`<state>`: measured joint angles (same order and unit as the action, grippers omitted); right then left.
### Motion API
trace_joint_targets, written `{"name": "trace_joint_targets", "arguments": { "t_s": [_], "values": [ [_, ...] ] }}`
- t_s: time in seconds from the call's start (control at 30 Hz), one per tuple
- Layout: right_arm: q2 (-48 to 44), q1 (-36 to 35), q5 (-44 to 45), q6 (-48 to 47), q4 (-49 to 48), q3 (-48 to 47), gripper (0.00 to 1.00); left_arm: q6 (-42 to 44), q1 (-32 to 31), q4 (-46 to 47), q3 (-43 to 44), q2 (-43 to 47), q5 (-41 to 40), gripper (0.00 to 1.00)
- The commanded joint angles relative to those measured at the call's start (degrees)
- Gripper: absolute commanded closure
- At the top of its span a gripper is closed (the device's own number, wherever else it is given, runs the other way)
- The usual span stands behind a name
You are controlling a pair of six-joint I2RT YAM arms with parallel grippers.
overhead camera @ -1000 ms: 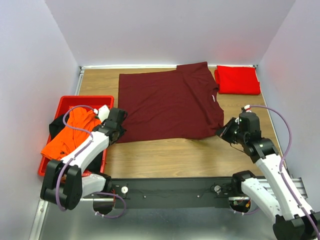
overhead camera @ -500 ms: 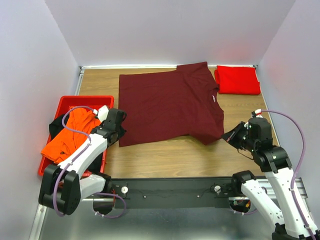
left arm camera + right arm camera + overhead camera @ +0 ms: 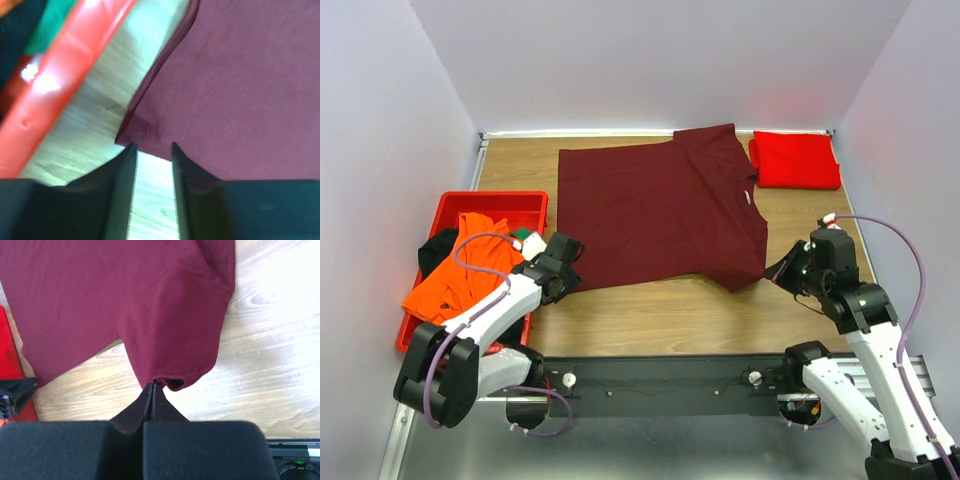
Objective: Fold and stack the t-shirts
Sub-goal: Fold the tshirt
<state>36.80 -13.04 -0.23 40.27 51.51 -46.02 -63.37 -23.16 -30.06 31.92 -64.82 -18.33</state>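
Top external view shows the maroon t-shirt [image 3: 660, 205] spread on the wooden table [image 3: 670, 315], with its collar toward 3 o'clock. A folded red t-shirt [image 3: 796, 160] lies at 1 o'clock, apart from it. At 9 o'clock stands a red tray [image 3: 500, 200] with an orange t-shirt [image 3: 460, 275] and a black one [image 3: 435, 248] inside. The left gripper [image 3: 152, 155] is at the 7 o'clock corner of the maroon shirt. Its fingers are apart, bare wood shows between them, and the cloth corner lies just at the tips. The right gripper [image 3: 152, 387] is at the 4 o'clock corner. Its jaws are pressed together on a pinch of the hem, and the cloth rises there in a ridge.
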Motion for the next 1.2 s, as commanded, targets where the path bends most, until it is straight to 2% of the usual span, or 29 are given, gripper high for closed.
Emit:
{"name": "trace_joint_targets", "arguments": {
  "t_s": [0.0,0.17,0.53,0.67,0.73,0.77,0.87,0.93,0.97,1.17],
  "values": [
    [0.82,0.29,1.55,-3.35,-3.25,-1.09,1.0,-5.61,-2.15,-2.45,-0.72,-1.19,-0.74,0.49],
    [3.01,0.21,-1.07,-4.15,-6.77,-0.21,1.0,-7.38,-3.56,-4.65,1.39,-4.35,-3.11,0.42],
    [4.6,0.29,-3.02,-4.94,-9.58,0.76,1.0,-8.26,-3.47,-5.97,4.11,-11.03,-8.12,0.42],
    [4.34,0.21,-3.02,-4.94,-9.58,0.76,1.0,-7.91,-3.56,-5.71,4.29,-11.65,-9.7,0.5],
    [4.34,0.21,-3.02,-4.68,-9.5,1.02,1.0,-6.42,-3.56,-4.92,4.55,-12.0,-10.32,0.62],
    [4.34,0.21,-3.02,-4.68,-9.49,1.02,1.0,-6.41,-3.56,-4.92,4.55,-12.0,-10.33,0.62],
    [3.81,0.29,-3.11,-4.41,-9.49,1.28,1.0,-5.01,-3.56,-5.0,5.08,-11.83,-12.08,0.73],
    [3.29,0.21,-3.11,-4.24,-9.32,1.28,1.0,-3.87,-3.56,-5.09,5.34,-10.77,-12.96,0.89],
    [3.19,0.21,-3.11,-4.06,-9.23,1.28,1.0,-3.78,-3.56,-5.35,5.6,-10.25,-13.22,1.0],
    [2.93,0.29,-2.59,-3.27,-8.44,0.84,1.0,-0.71,-3.56,-6.94,7.01,-4.28,-12.7,1.0]
  ]
}}
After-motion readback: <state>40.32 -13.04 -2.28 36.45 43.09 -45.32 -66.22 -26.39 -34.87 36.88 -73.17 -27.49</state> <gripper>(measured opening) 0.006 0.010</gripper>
